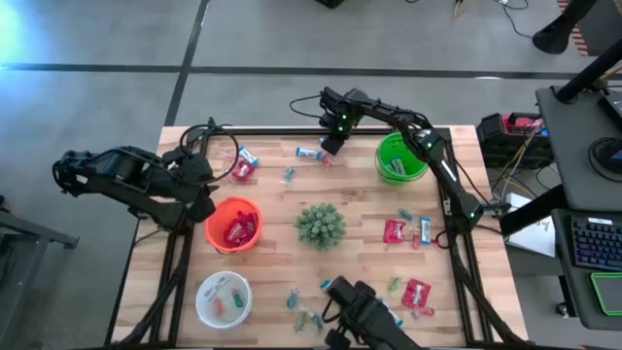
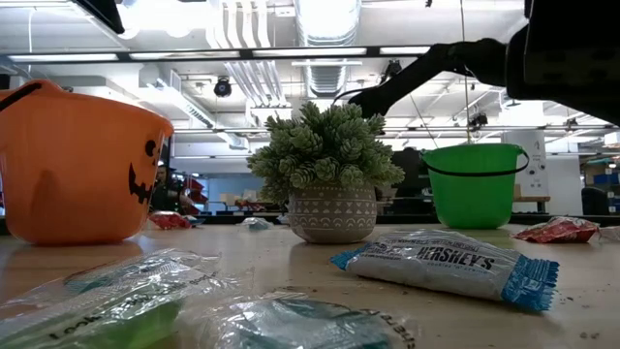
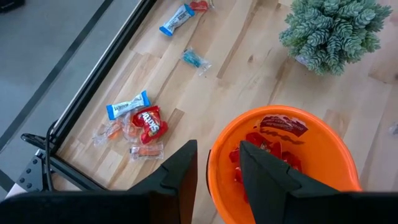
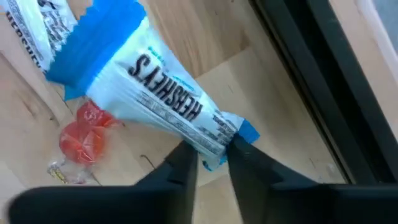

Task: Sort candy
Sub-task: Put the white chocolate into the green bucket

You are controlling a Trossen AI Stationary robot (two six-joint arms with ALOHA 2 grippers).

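Two arms in play: right gripper (image 4: 211,155) sits at the worktop's far edge beside the green bucket (image 1: 400,157), fingers pinched on the end of a blue-and-white Hershey's bar (image 4: 158,102), with a small red sweet (image 4: 84,137) lying next to it. Left gripper (image 3: 217,165) hangs over the orange bucket (image 3: 336,149) near the left edge, fingers slightly apart and holding nothing. Remaining candy (image 1: 403,231) lies scattered around the potted plant (image 1: 320,225) mid-worktop and toward the near edge.

light: bright overhead ceiling lamps (image 2: 329,48) | blur: near wrappers (image 2: 107,301) unfocused | shadows: soft
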